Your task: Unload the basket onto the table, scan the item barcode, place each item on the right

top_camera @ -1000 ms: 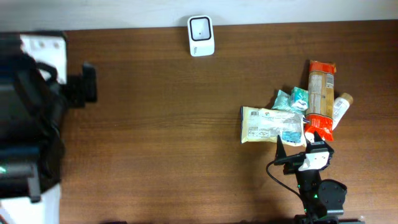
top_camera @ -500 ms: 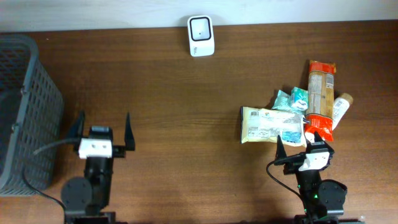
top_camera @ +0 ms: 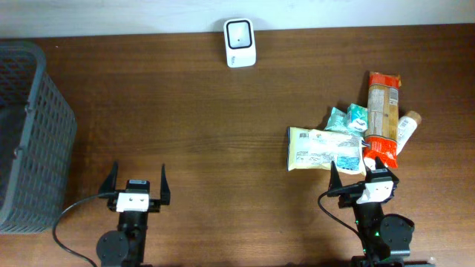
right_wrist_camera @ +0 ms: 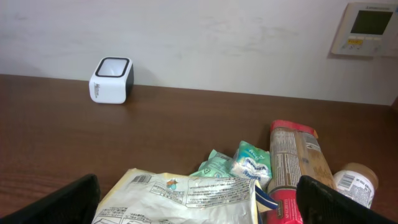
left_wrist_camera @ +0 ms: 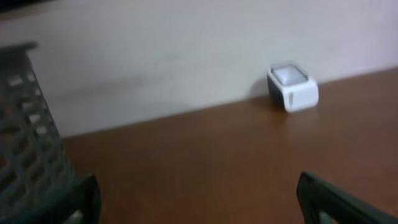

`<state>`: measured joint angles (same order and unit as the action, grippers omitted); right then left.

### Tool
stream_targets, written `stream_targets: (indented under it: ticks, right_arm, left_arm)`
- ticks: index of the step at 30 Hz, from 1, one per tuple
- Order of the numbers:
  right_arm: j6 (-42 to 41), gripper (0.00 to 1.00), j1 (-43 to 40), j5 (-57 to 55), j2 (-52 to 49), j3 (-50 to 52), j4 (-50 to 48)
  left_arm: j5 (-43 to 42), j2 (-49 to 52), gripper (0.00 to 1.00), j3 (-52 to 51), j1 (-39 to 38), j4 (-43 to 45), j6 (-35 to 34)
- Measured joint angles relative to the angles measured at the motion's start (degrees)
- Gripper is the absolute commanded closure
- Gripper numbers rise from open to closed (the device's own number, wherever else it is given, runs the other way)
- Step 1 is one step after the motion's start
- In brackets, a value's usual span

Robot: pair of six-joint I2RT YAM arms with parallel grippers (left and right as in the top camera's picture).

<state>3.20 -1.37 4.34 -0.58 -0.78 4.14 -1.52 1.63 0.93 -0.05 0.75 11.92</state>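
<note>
A white barcode scanner (top_camera: 240, 42) stands at the table's back edge, also in the left wrist view (left_wrist_camera: 292, 87) and the right wrist view (right_wrist_camera: 112, 79). The items lie in a heap at the right. A pale yellow bag (top_camera: 325, 149) lies flat just ahead of my right gripper (top_camera: 356, 172), which stands open and empty. The right wrist view shows that bag (right_wrist_camera: 180, 199) with a barcode (right_wrist_camera: 140, 179) near its left corner. My left gripper (top_camera: 138, 178) stands open and empty at the front left, over bare wood.
Beside the bag lie two teal packets (top_camera: 349, 119), a red-ended spaghetti pack (top_camera: 382, 115) and a small bottle (top_camera: 407, 127). A grey mesh basket (top_camera: 30, 133) stands at the far left. A wall control panel (right_wrist_camera: 367, 28) hangs behind the table.
A dark shape that covered the left side has gone, and the basket and left arm now show. The left arm has shifted right and toward the front edge. The right arm has not moved.
</note>
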Motion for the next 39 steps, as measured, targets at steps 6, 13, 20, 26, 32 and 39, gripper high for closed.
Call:
stream_targets:
  ticks: [6, 13, 20, 26, 32, 39]
  right_arm:
    - [0.0, 0.01, 0.0, 0.0, 0.0, 0.0, 0.0]
    - [0.0, 0.01, 0.0, 0.0, 0.0, 0.0, 0.0]
    - [0.0, 0.01, 0.0, 0.0, 0.0, 0.0, 0.0]
    - [0.0, 0.01, 0.0, 0.0, 0.0, 0.0, 0.0]
    - [0.0, 0.01, 0.0, 0.0, 0.0, 0.0, 0.0]
    - [0.0, 0.01, 0.0, 0.0, 0.0, 0.0, 0.0]
  left_arm:
    - [0.0, -0.8, 0.01, 0.0, 0.0, -5.3, 1.0]
    - [0.0, -0.8, 0.01, 0.0, 0.0, -5.3, 1.0]
    - [0.0, -0.8, 0.01, 0.0, 0.0, -5.3, 1.0]
    - [0.0, -0.8, 0.01, 0.0, 0.0, -5.3, 1.0]
    - [0.0, -0.8, 0.01, 0.0, 0.0, -5.3, 1.0]
    - [0.0, -0.8, 0.01, 0.0, 0.0, -5.3, 1.0]
